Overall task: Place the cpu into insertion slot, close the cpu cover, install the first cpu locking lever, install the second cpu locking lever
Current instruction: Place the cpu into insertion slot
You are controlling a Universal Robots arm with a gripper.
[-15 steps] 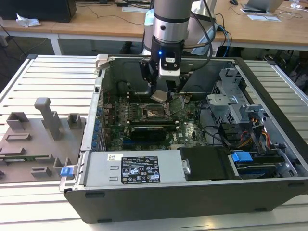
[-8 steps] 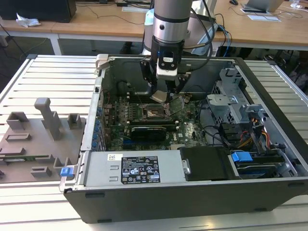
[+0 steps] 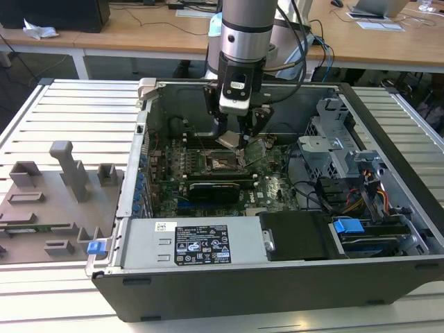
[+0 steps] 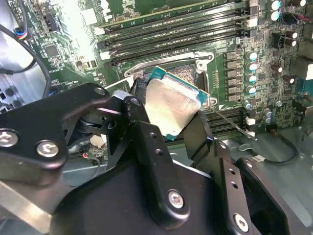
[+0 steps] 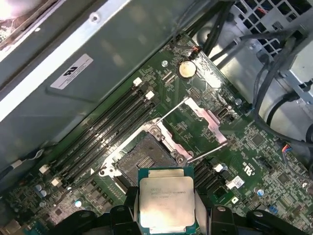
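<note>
My gripper (image 3: 236, 139) hangs inside the open computer case, shut on the cpu (image 3: 227, 140), which it holds tilted a little above the board. In both wrist views the cpu (image 4: 171, 105) (image 5: 167, 198) shows its dull silver top with a green edge, pinched between two black fingers (image 4: 146, 129). The insertion slot (image 5: 144, 159) (image 4: 188, 73) lies open just beyond the chip, its dark pin field bare. The cpu cover (image 5: 208, 117) stands swung up at the slot's right side. Two thin wire levers (image 5: 208, 152) stick out beside it, unlatched.
Long black memory slots (image 5: 107, 127) flank the socket. A black graphics card (image 3: 215, 189) lies in front of it, a power supply (image 3: 187, 243) nearer still. Drive cage (image 3: 333, 139) and cables crowd the exterior view's right. A grey parts fixture (image 3: 48, 201) sits outside the case.
</note>
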